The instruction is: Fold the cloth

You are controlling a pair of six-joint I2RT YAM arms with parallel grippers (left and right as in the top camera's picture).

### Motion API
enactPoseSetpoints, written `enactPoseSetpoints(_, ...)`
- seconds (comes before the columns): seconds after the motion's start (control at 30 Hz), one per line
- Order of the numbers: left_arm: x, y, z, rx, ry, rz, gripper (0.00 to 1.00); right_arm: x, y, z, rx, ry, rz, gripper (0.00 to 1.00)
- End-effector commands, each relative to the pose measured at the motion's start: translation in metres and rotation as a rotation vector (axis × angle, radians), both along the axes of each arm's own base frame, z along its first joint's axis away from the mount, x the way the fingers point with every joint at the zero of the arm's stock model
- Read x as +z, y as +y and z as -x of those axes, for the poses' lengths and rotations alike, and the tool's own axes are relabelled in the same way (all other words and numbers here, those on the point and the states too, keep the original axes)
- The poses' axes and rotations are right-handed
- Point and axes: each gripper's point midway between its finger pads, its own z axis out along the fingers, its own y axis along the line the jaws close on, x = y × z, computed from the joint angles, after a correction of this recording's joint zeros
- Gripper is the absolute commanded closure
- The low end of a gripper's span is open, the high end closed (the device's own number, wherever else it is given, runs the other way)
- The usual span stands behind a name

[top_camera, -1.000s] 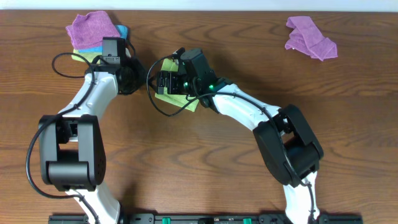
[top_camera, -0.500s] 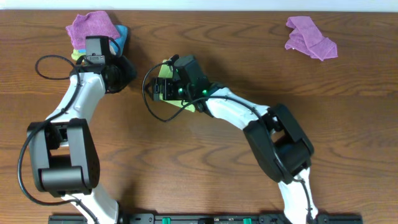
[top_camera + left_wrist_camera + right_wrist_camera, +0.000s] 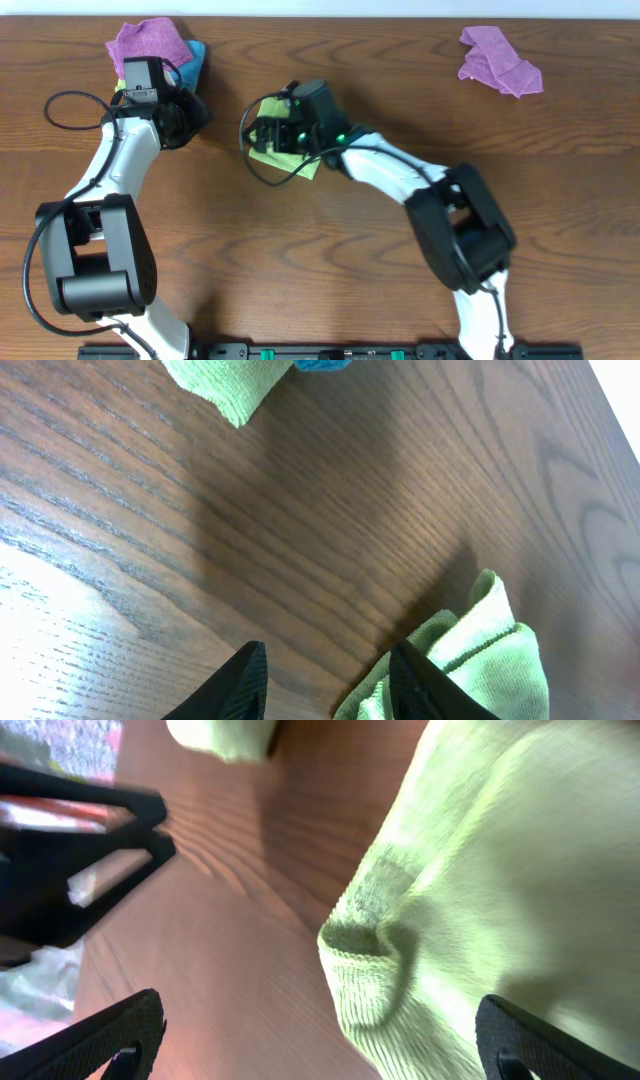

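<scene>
A lime-green cloth (image 3: 290, 158) lies bunched and partly folded on the wooden table, mostly under my right gripper (image 3: 258, 135). In the right wrist view the cloth (image 3: 480, 870) fills the right side with a rolled edge between the wide-open fingers (image 3: 120, 1030); the right gripper (image 3: 320, 1045) is open and holds nothing. My left gripper (image 3: 198, 112) is to the left of the cloth, apart from it. In the left wrist view it (image 3: 330, 685) is open and empty over bare wood, with the cloth (image 3: 470, 650) beside its right finger (image 3: 420, 680).
A pile of purple (image 3: 150, 42), blue (image 3: 193, 52) and green cloths sits at the back left, just behind the left gripper; its green corner (image 3: 225, 380) shows in the left wrist view. A crumpled purple cloth (image 3: 500, 60) lies at the back right.
My left gripper has drawn back to the left, away from the green cloth and toward the pile. My right gripper has shifted slightly over the cloth.
</scene>
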Motion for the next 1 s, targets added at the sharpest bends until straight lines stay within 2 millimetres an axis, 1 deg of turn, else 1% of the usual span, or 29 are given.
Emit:
enactPoseSetpoints(0.0,0.016,0.000,0.000,-0.014,-0.030,0.001,0.59,0.062,-0.011,-0.005,0.035,-0.116,-0.035,0.01)
enactPoseSetpoints(0.1,0.020,-0.002,0.003,-0.018,-0.027,0.006,0.59,0.078,-0.023,0.006,0.098,-0.133,-0.019,0.01)
enactPoseSetpoints(0.13,0.022,-0.002,0.004,-0.017,-0.030,0.006,0.58,0.086,-0.027,0.011,0.134,-0.153,-0.018,0.01)
enactPoseSetpoints(0.2,0.028,-0.002,0.004,-0.018,-0.040,0.005,0.55,0.098,-0.039,0.018,0.185,-0.190,0.004,0.01)
enactPoseSetpoints(0.23,0.032,-0.002,0.005,-0.018,-0.047,0.004,0.51,0.102,-0.050,0.022,0.199,-0.213,0.043,0.01)
enactPoseSetpoints(0.27,0.036,-0.002,0.005,-0.018,-0.055,0.003,0.49,0.104,-0.062,0.023,0.200,-0.230,0.095,0.01)
enactPoseSetpoints(0.33,0.044,-0.002,0.006,-0.018,-0.072,0.001,0.42,0.106,-0.096,0.025,0.167,-0.250,0.233,0.01)
enactPoseSetpoints(0.4,0.051,-0.002,0.006,-0.018,-0.087,-0.001,0.37,0.108,-0.140,0.031,0.117,-0.250,0.399,0.01)
enactPoseSetpoints(0.43,0.054,-0.002,0.007,-0.020,-0.093,-0.001,0.34,0.111,-0.162,0.036,0.103,-0.242,0.474,0.01)
enactPoseSetpoints(0.5,0.057,-0.005,0.008,-0.027,-0.096,0.006,0.30,0.112,-0.198,0.050,0.103,-0.205,0.569,0.07)
enactPoseSetpoints(0.57,0.057,-0.011,0.011,-0.042,-0.088,0.025,0.27,0.109,-0.224,0.066,0.126,-0.159,0.613,0.11)
enactPoseSetpoints(0.6,0.056,-0.014,0.013,-0.049,-0.078,0.035,0.27,0.105,-0.240,0.076,0.121,-0.126,0.629,0.11)
enactPoseSetpoints(0.73,0.052,-0.023,0.019,-0.058,-0.045,0.056,0.24,0.087,-0.283,0.105,0.035,-0.067,0.636,0.10)
enactPoseSetpoints(0.8,0.053,-0.029,0.020,-0.062,-0.042,0.072,0.24,0.080,-0.299,0.124,-0.007,-0.057,0.634,0.09)
enactPoseSetpoints(0.9,0.053,-0.038,0.021,-0.064,-0.034,0.087,0.23,0.072,-0.316,0.152,-0.063,-0.062,0.627,0.07)
enactPoseSetpoints(0.97,0.053,-0.048,0.022,-0.070,-0.027,0.108,0.23,0.069,-0.328,0.170,-0.120,-0.067,0.620,0.04)
